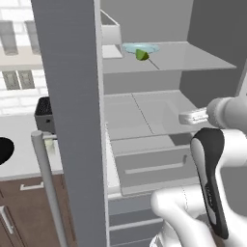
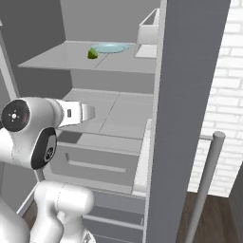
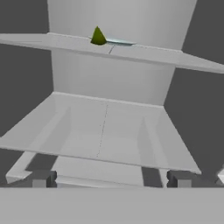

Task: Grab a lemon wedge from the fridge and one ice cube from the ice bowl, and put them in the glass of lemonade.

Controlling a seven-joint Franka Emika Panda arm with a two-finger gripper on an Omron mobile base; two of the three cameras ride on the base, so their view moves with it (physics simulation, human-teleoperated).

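Resting on the upper shelf [image 1: 193, 60] of the open fridge [image 1: 72, 120], one lemon wedge [image 1: 142, 54] is seen, green and pointed, touching the near edge of one flat pale blue plate [image 1: 144, 48]. The wedge is located well above the gripper [image 3: 111, 178] and farther back in the compartment; in the hand view it is found near the top, left of centre, while the two dark fingertips [image 3: 41, 179] are seen at the bottom, spread wide with nothing between them. The gripper is held at the level of the lower shelf [image 1: 140, 116], apart from the wedge and from the plate. In the right base view the wedge [image 2: 92, 53] is seen at the left edge of the plate [image 2: 111, 47], with the white arm [image 2: 33, 123] below it. One wedge, one plate and two shelves are counted inside, with drawer fronts [image 1: 149, 169] below. One silvery bar handle [image 1: 46, 183] is noted on each open door. Part of one black bowl [image 1: 5, 149] is seen on the counter [image 1: 19, 140] at the left edge.
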